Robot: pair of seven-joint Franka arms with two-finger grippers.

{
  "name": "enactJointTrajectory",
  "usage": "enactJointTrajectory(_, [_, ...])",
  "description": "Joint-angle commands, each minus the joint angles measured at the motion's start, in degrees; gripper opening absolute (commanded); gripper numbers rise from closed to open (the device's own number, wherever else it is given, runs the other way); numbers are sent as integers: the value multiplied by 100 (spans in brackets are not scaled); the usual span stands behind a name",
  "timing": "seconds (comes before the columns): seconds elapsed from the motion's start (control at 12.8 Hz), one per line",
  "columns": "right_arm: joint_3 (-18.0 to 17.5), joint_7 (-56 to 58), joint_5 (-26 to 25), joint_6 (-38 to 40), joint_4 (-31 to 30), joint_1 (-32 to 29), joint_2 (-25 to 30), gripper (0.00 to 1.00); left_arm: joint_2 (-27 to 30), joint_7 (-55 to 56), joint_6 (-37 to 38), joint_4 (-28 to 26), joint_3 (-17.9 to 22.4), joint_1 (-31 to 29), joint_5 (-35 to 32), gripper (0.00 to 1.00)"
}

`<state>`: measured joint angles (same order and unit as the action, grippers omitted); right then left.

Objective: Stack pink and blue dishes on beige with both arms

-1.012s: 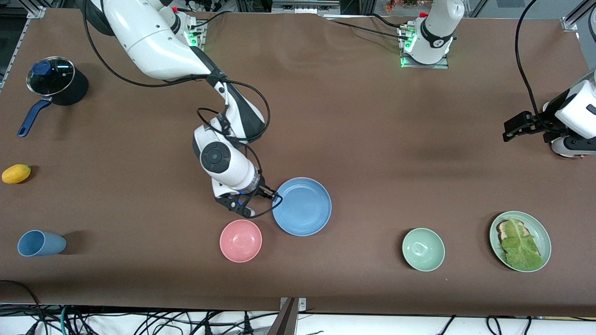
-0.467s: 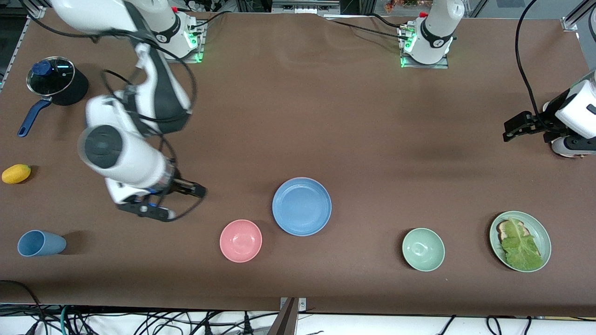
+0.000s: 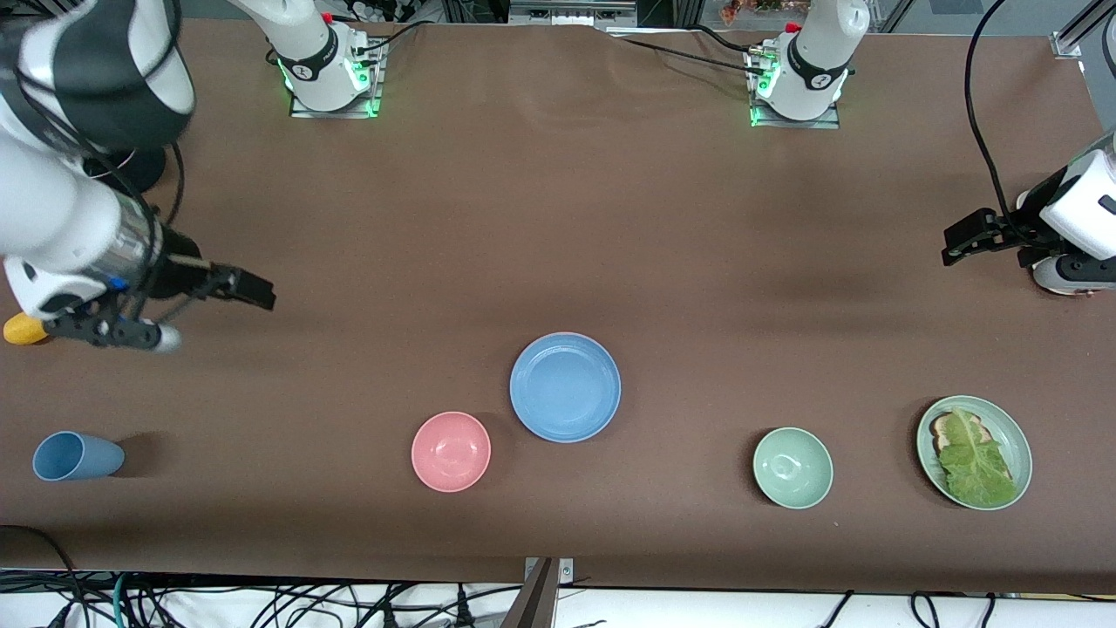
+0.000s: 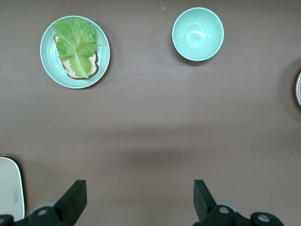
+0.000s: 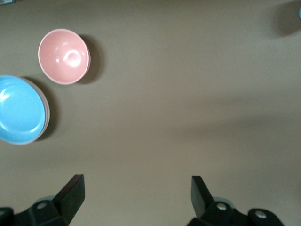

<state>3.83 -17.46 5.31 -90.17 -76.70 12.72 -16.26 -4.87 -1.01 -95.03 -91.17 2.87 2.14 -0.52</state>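
The blue dish lies flat near the table's middle, also seen in the right wrist view. Only a thin pale rim peeks out from under it, so the pink dish and the beige one are hidden beneath it or cannot be told apart. My right gripper hangs open and empty over bare table toward the right arm's end, well away from the dish; its jaws stand wide. My left gripper waits open and empty over bare table at the left arm's end.
A pink bowl sits beside the blue dish, nearer the front camera. Toward the left arm's end are a pale green bowl and a green plate with toast and lettuce. A blue cup and a yellow fruit lie at the right arm's end.
My right gripper let go of the blue dish's rim, opened wide and swung up and away toward the right arm's end. The dish stayed put. The left arm has not moved.
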Motion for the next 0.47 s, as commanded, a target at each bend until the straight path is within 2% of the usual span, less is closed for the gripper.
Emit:
enactJointTrajectory(0.0, [-135,207,-397,288,-784,-59,833,100,39,-118,28,29,21,-3,78,100])
enactJointTrajectory(0.08, [-354,278,-547,315,-1029,-242,1096,100,48,-118,28,29,38,-12,95,100])
enactJointTrajectory(0.16, [-426,548,-653,359,-1084,-331,1194,100,48,-118,28,64,47,-3,52,100])
enactJointTrajectory(0.39, [-383,762,-741,491,-1023,-323,1204,100,30,-118,19,135,47,-21,43,100])
